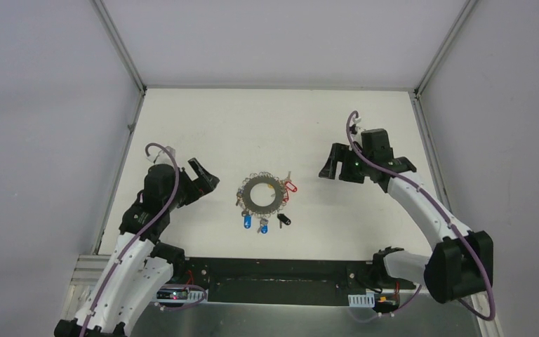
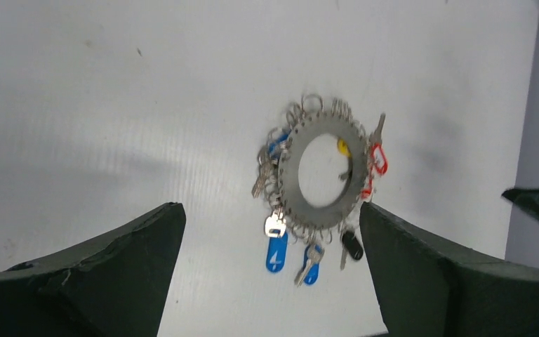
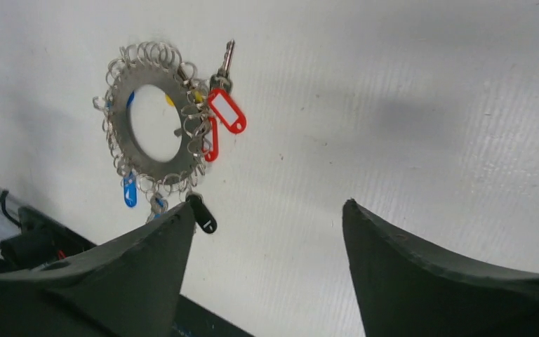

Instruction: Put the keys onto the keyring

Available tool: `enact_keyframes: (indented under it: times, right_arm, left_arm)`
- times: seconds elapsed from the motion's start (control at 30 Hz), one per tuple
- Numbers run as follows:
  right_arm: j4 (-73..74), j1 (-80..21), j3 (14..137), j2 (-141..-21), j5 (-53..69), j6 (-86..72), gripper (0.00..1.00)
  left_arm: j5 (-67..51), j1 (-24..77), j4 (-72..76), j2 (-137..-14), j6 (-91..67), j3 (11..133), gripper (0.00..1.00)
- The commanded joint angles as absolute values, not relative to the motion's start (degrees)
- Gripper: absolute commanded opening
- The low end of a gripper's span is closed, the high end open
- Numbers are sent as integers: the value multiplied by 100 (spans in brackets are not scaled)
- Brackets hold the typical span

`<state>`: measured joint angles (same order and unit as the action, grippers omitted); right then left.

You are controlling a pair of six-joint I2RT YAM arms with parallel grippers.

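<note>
The keyring [image 1: 247, 197], a flat grey metal ring rimmed with small wire loops, lies flat mid-table. Tagged keys hang from its loops: a red-tagged key [image 1: 291, 187] on the right, two blue-tagged keys [image 1: 247, 222] at the near side and a black-tagged one [image 1: 284, 220]. My left gripper [image 1: 207, 184] hovers left of the ring, open and empty. My right gripper [image 1: 330, 167] hovers to its right, also open and empty. The left wrist view shows the ring [image 2: 291, 184] and a blue tag [image 2: 276, 253] ahead of the open gripper [image 2: 269, 205]. The right wrist view shows the ring [image 3: 118, 112] and red tag [image 3: 227, 111] left of the gripper [image 3: 268, 203].
A black base strip [image 1: 274, 270] runs along the near table edge between the arm bases. Aluminium frame rails [image 1: 123, 49] and white walls close in the left, right and far sides. The white table [image 1: 274, 126] stretches beyond the ring.
</note>
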<state>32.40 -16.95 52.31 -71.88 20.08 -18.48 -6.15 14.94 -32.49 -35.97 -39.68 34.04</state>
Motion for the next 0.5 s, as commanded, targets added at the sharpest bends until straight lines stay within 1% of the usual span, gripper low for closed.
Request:
enact_keyframes:
  times: [0.0, 0.07, 0.1, 0.13, 0.23, 0.37, 0.4, 0.47]
  right_arm:
    - [2405, -1681, 4748, -6400, 1227, -2073, 85]
    - [2026, -1677, 4419, -6086, 1227, -2073, 85]
    - [1819, -1680, 4262, -5946, 1155, -2134, 97]
    - [1576, -1679, 4098, -5821, 965, -2209, 99]
    - [1024, -1682, 3746, -5520, 801, -2051, 100]
    - [430, -1678, 3385, -5168, 323, -1902, 100]
    - [312, -1674, 3303, -5092, 202, -1813, 100]
    - [64, -1680, 3139, -4945, 59, -1533, 100]
  left_arm:
    - [767, 1470, -3205, -2894, -4590, 3288, 99]
    - [1072, 1470, -3140, -2525, -4826, 3105, 99]
    - [1250, 1475, -3130, -2435, -4935, 3030, 99]
    - [1421, 1473, -3124, -2237, -5051, 2967, 99]
    - [1843, 1473, -3110, -1859, -5181, 2807, 99]
    - [2222, 1475, -3061, -1542, -4962, 2664, 99]
    - [2295, 1469, -3050, -1500, -4838, 2641, 99]
    - [2252, 1471, -2850, -1462, -4077, 2564, 99]
